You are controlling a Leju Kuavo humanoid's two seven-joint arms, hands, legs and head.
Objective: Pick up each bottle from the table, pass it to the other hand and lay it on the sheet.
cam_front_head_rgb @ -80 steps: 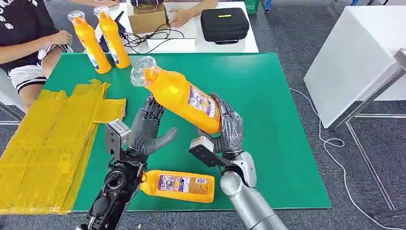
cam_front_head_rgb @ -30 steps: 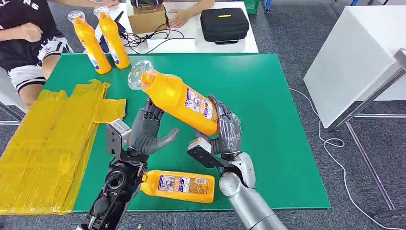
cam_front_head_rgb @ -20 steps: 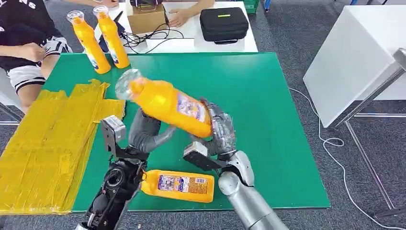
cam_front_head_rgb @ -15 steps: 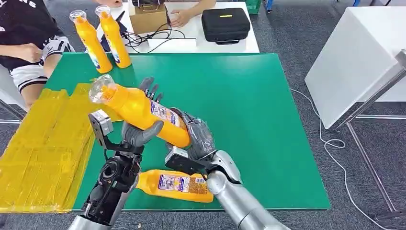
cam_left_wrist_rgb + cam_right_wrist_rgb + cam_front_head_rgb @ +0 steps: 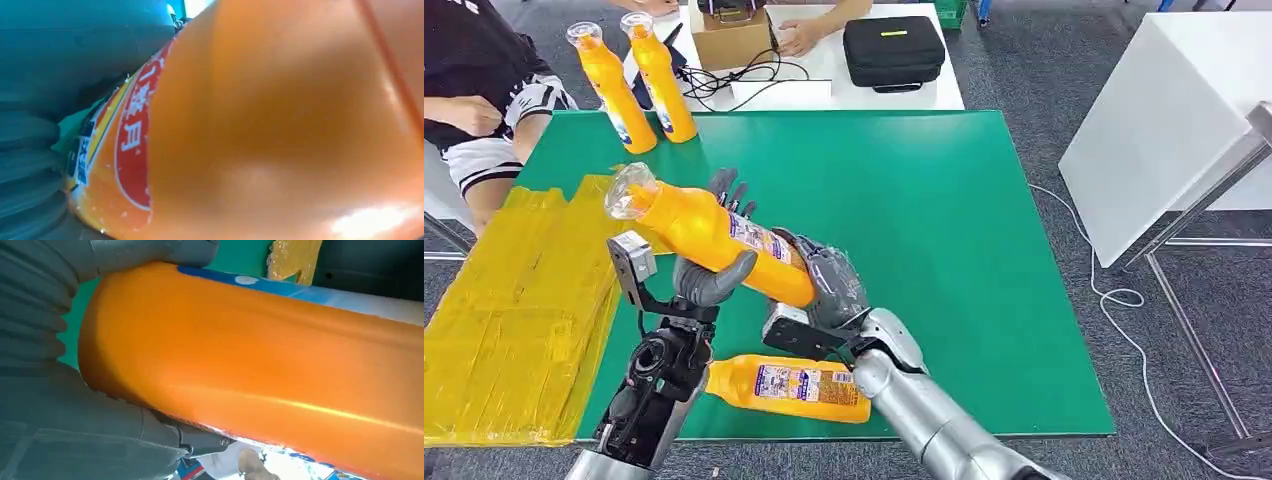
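Orange plastic bottle with a clear cap (image 5: 714,237) is grasped by both our left hand (image 5: 712,270) and right hand (image 5: 829,283) above the green table (image 5: 984,220).

We see a glossy orange plastic bottle (image 5: 714,240) with a clear plastic cap and a printed paper-like label, its smooth wall catching highlights. The left hand (image 5: 714,268) and right hand (image 5: 829,285) have matt grey ribbed covers; the arms are brushed silver metal. The table (image 5: 944,200) top is matt green. At its left edge lies a crinkled, shiny yellow plastic sheet (image 5: 514,310). Beyond its far edge sits a matt black fabric case (image 5: 894,50).
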